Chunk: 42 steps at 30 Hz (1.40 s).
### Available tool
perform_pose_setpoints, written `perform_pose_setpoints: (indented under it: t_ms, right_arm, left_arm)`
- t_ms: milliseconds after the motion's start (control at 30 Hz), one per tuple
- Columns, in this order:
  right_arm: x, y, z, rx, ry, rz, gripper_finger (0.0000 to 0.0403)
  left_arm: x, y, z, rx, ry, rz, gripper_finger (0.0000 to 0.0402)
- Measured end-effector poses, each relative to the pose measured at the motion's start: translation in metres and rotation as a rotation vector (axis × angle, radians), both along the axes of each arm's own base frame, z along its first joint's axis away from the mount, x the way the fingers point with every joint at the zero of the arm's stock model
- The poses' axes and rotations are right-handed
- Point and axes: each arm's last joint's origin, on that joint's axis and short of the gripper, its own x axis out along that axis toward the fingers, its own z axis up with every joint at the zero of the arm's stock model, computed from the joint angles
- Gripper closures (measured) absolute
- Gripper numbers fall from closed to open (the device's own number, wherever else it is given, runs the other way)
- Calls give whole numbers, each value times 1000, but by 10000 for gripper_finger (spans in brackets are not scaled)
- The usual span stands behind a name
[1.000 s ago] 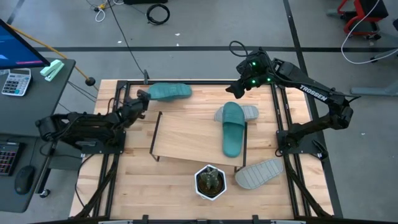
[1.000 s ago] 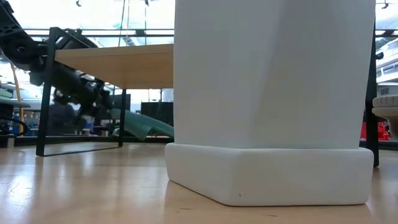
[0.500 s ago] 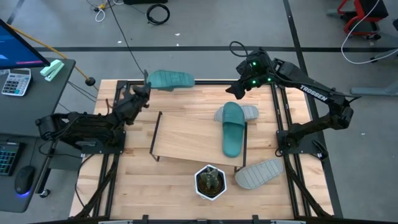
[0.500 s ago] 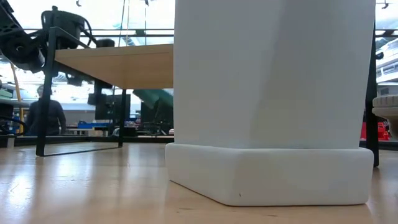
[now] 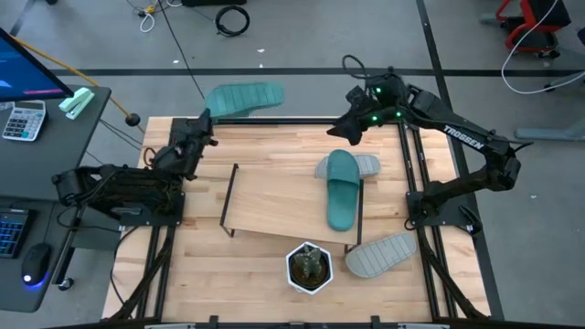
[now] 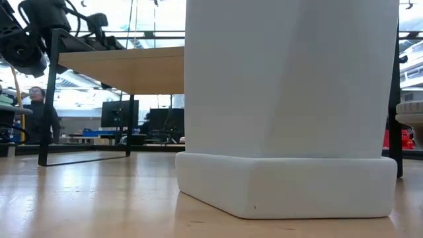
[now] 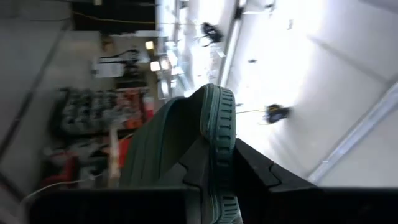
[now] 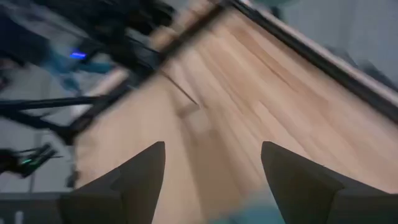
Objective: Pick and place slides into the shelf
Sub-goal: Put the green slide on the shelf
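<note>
**Teal slide lifted high by the left arm**

Lift is the change: a second ago the left gripper (image 5: 203, 123) held the teal slide (image 5: 242, 98) low beside the shelf (image 5: 288, 203); now its jaws, narrow on the sole edge, carry it up past the table's far edge. I judge it must next go to the shelf, where another teal slide (image 5: 342, 187) lies. The right gripper (image 5: 345, 133) hovers partly open. Its arm reads "TROSSEN" (image 5: 460, 137).
</note>
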Motion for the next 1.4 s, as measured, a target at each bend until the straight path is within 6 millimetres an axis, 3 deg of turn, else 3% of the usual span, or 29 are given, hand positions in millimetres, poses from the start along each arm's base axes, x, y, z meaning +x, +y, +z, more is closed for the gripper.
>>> perform_pose_setpoints:
  t_ms: [133, 333, 500, 800, 1100, 1400]
  right_arm:
    - [7, 12, 25, -247, -94, 94, 130]
    - [15, 39, 54, -753, -1, 58, 130]
    - [15, 53, 69, -888, 37, -16, 130]
    - [25, 71, 66, -1149, 239, -61, 130]
    - [44, 85, 56, -1274, 351, -22, 115]
    - [65, 90, 60, -1477, 325, 21, 103]
  left_arm:
    - [0, -2, 6, 19, -61, -12, 347]
    - [18, -2, 36, 68, -72, -34, 348]
    - [41, -1, 73, 81, -24, -53, 348]
    - [75, -2, 135, 31, 214, -135, 349]
    - [73, -4, 198, 149, 296, -53, 350]
    - [76, -14, 209, 142, 331, -100, 350]
